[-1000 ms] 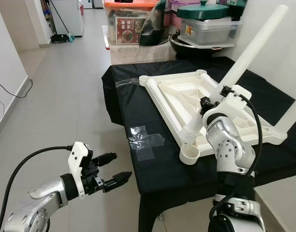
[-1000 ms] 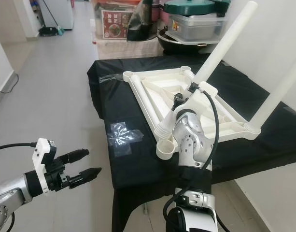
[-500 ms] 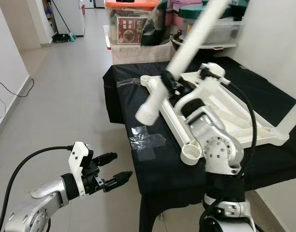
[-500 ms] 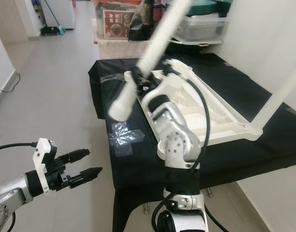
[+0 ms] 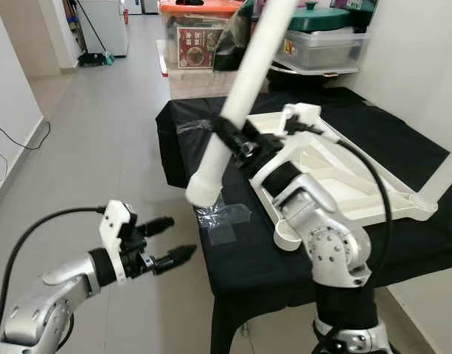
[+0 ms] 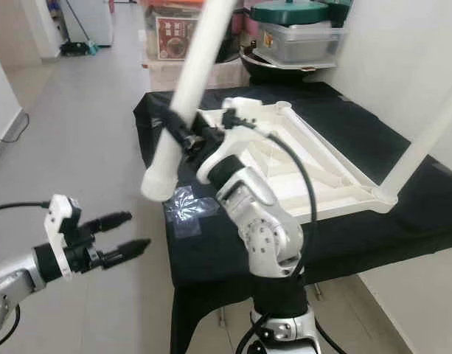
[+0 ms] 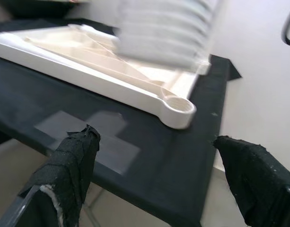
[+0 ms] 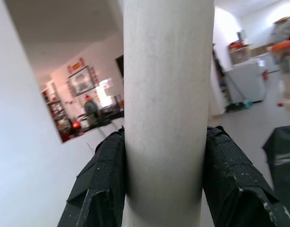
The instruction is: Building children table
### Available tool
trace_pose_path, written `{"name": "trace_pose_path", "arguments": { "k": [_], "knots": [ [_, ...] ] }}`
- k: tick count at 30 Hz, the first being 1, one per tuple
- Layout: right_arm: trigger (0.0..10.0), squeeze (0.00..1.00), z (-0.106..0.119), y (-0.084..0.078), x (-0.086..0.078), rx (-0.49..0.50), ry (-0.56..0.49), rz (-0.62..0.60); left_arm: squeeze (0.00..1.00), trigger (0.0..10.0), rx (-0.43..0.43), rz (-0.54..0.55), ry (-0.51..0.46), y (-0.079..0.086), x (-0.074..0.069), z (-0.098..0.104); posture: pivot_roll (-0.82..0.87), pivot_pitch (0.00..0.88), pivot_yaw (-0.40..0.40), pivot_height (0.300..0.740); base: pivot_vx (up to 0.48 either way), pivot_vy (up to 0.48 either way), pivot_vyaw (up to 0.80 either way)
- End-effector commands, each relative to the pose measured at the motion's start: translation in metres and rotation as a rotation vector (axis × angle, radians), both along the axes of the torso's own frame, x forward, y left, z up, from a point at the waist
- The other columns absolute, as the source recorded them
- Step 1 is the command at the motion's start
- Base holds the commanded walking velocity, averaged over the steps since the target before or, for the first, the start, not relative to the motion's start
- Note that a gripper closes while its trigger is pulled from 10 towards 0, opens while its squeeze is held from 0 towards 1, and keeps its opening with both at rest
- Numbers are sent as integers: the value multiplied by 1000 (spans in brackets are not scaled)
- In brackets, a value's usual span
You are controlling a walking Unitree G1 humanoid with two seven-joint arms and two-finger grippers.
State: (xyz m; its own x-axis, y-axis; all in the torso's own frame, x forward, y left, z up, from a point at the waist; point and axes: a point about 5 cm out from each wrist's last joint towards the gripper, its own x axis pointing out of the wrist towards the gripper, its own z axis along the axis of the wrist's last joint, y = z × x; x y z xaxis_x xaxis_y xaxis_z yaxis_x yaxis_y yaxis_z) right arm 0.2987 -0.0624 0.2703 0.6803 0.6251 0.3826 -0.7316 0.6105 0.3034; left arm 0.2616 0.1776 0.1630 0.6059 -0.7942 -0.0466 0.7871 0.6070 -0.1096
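The white table leg [image 5: 237, 103], clamped in the right claw [image 8: 166, 156] and tilted in the air beyond the worktop's [image 5: 233, 251] front-left corner, risked slipping or striking the upturned tabletop [image 5: 336, 173]; the left wrist view showed the left claw's [image 5: 167, 237] fingers apart, facing an empty corner socket [image 7: 177, 108].

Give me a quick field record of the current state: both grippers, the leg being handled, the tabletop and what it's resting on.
right gripper: shut on the white table leg, held tilted in the air over the near left edge of the black-covered table
left gripper: open, low beside the black-covered table, holding nothing
tabletop: white, upside down on the black cloth
fitted leg: standing in the tabletop's near right corner
near left corner socket: empty
clear tape: stuck on the cloth near the edge
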Motion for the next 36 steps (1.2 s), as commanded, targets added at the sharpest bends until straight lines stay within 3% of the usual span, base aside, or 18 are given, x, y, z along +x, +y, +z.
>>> {"name": "trace_pose_path", "arguments": {
  "k": [1,7,9,14,20,25,26,27,28,29,36],
  "knots": [
    [0,0,2,7,-7,0,-20,61,0,10000,2,7,-4,-5,4,-4,-14,0,-56,740,0,0,0],
    [0,0,0,14,-12,-2,-21,95,0,10000,-53,16,-28,-18,20,3,-15,0,-57,740,0,0,0],
    [0,0,0,16,-13,-6,-24,102,0,10000,-67,-51,-32,-34,26,6,-29,0,-46,740,0,0,0],
    [0,0,-1,16,-14,-12,-30,102,0,10000,-58,-113,-38,-46,31,7,-36,0,-37,740,0,0,0],
    [0,0,-3,16,-15,-20,-27,100,0,10000,-59,-121,-56,-49,35,11,-36,0,-32,740,0,0,0],
    [0,0,-4,17,-16,-28,-28,103,0,10000,-63,-63,-82,-44,39,12,-33,0,-35,740,0,0,0],
    [0,0,-5,16,-16,-29,-29,104,0,3961,-64,-51,-88,-43,40,12,-31,0,-37,740,0,0,0],
    [0,0,-5,16,-16,-32,-29,104,0,1490,-70,-35,-98,-41,41,13,-31,0,-37,740,0,0,0],
    [0,0,-5,16,-16,-32,-29,104,0,1490,-70,-35,-98,-41,41,13,-31,0,-37,740,0,0,0],
    [0,0,-5,17,-16,-33,-29,105,0,0,-79,-26,-104,-39,41,14,-31,0,-37,740,0,0,0],
    [0,0,-7,18,-16,-36,-27,106,0,0,-85,-27,-108,-36,39,13,-20,0,-42,740,0,0,0]
  ]
}}
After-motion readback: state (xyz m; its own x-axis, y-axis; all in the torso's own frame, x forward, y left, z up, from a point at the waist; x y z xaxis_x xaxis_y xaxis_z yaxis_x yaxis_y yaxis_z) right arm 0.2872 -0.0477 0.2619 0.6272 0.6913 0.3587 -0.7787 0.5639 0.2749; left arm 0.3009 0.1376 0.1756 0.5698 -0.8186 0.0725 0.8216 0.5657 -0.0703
